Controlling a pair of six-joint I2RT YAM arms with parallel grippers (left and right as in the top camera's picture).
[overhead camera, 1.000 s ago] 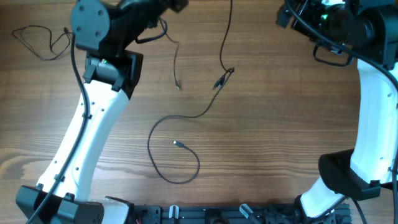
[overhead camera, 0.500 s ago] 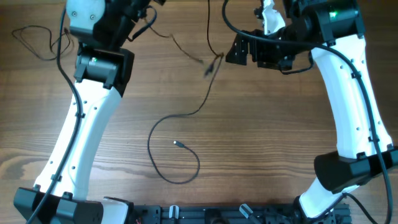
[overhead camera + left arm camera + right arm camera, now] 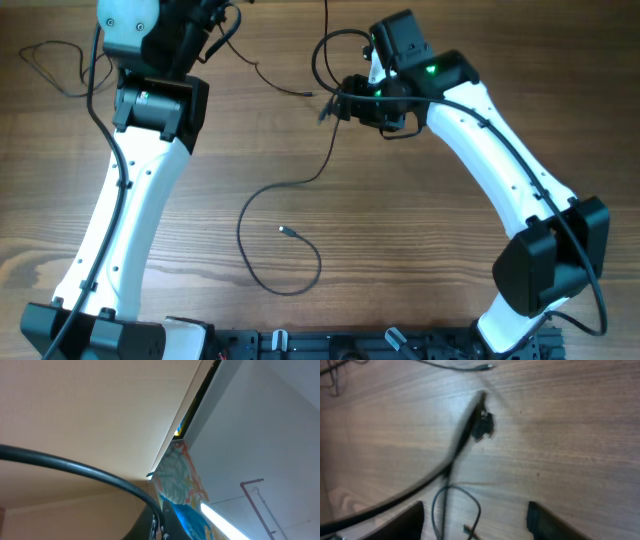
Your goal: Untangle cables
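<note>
Thin black cables (image 3: 326, 160) are shown on the table (image 3: 430, 260): a tangle (image 3: 58, 66) far left, a long loop (image 3: 240, 232) centrally. The left gripper is shut, ceiling (image 3: 75, 410) being shown by its wrist view. The right gripper (image 3: 475, 506), spread and empty, has been brought nearer the plug junction (image 3: 482, 422)

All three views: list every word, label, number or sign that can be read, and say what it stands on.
None: no text can be read in any view.
Overhead: the white arms and wooden table show no legible label.
Left wrist: the colourful patterned sheet shows shapes, no letters.
Right wrist: the cable is blurred; no marking is legible.
</note>
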